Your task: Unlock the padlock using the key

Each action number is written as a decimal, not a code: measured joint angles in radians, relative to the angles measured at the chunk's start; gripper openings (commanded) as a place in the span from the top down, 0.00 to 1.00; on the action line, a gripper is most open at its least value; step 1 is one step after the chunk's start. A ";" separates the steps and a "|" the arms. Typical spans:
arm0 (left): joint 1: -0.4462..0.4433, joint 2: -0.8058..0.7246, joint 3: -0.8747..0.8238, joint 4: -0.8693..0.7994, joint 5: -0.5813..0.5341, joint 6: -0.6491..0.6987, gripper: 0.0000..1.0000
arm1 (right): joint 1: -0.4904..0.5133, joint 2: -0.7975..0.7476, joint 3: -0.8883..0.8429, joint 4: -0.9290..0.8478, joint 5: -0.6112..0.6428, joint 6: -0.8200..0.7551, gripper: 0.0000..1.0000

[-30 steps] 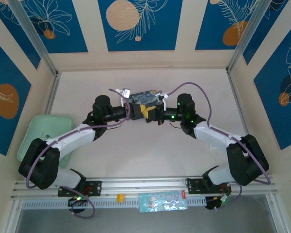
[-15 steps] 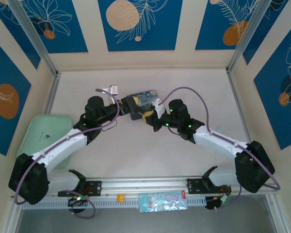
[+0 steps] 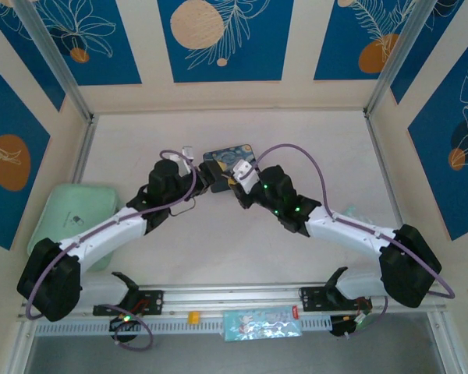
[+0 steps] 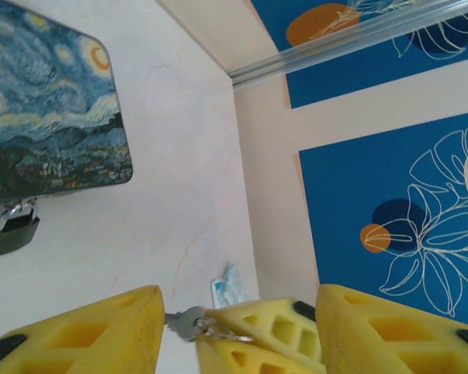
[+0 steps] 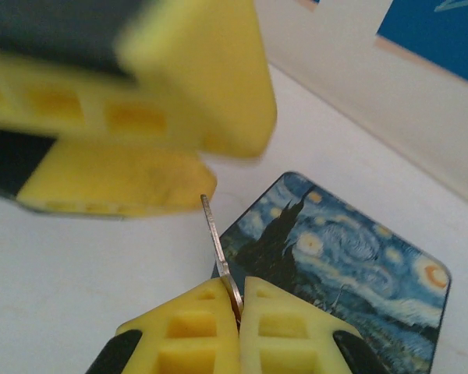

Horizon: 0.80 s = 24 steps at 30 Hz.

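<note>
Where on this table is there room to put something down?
Widest: the near middle of the table, between the left arm, right arm and front rail. Also the strip between the painted box and the back wall, and the far right corner. Crowded: where the left gripper and right gripper meet by the box; the green tray fills the left edge.

Dark padlock (image 4: 12,231), silvery key (image 5: 218,248), swirly starry-blue box (image 4: 51,117).
</note>
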 measured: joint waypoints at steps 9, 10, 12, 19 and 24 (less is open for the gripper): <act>-0.013 0.026 -0.008 0.004 -0.011 -0.052 0.66 | 0.075 0.099 0.001 0.105 0.176 -0.180 1.00; -0.013 0.027 -0.010 0.003 -0.018 -0.053 0.66 | 0.080 0.106 0.002 0.114 0.194 -0.198 1.00; -0.013 0.027 -0.013 0.003 -0.026 -0.055 0.69 | 0.089 0.114 0.002 0.129 0.220 -0.225 1.00; -0.014 0.027 -0.027 0.009 -0.035 -0.055 0.81 | 0.119 0.120 0.002 0.164 0.281 -0.296 1.00; -0.014 0.026 -0.029 0.016 -0.049 -0.053 0.90 | 0.129 0.124 0.002 0.174 0.310 -0.326 1.00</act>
